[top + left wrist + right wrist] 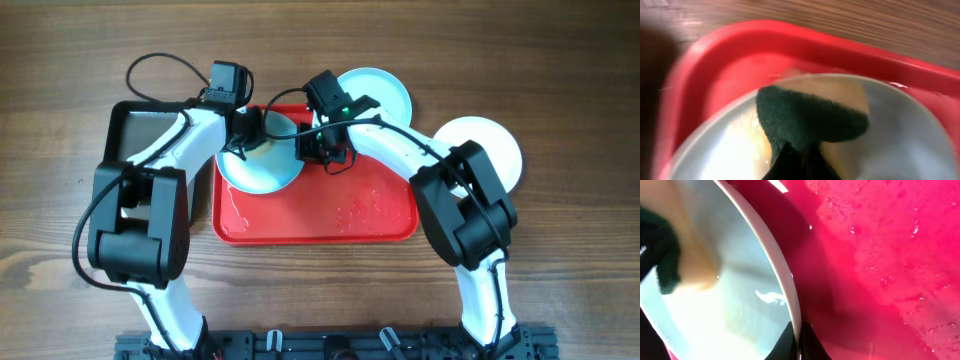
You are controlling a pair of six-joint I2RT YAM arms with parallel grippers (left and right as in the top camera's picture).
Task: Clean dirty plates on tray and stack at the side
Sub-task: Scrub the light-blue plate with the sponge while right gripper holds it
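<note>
A pale turquoise plate (262,168) lies on the left part of the red tray (330,222). My left gripper (248,135) is shut on a sponge with a dark green pad and a yellow body (810,117), which presses on the plate's face (910,145). My right gripper (315,150) is shut on the plate's right rim (790,295), one finger on each side (799,341). A second turquoise plate (385,92) lies on the table behind the tray. The cream-white plate (500,150) lies to the right of the tray.
A smaller dark metal tray (130,135) sits left of the red tray, partly under my left arm. The red tray floor (880,255) is wet with drops and foam. The wooden table (560,280) surrounds everything.
</note>
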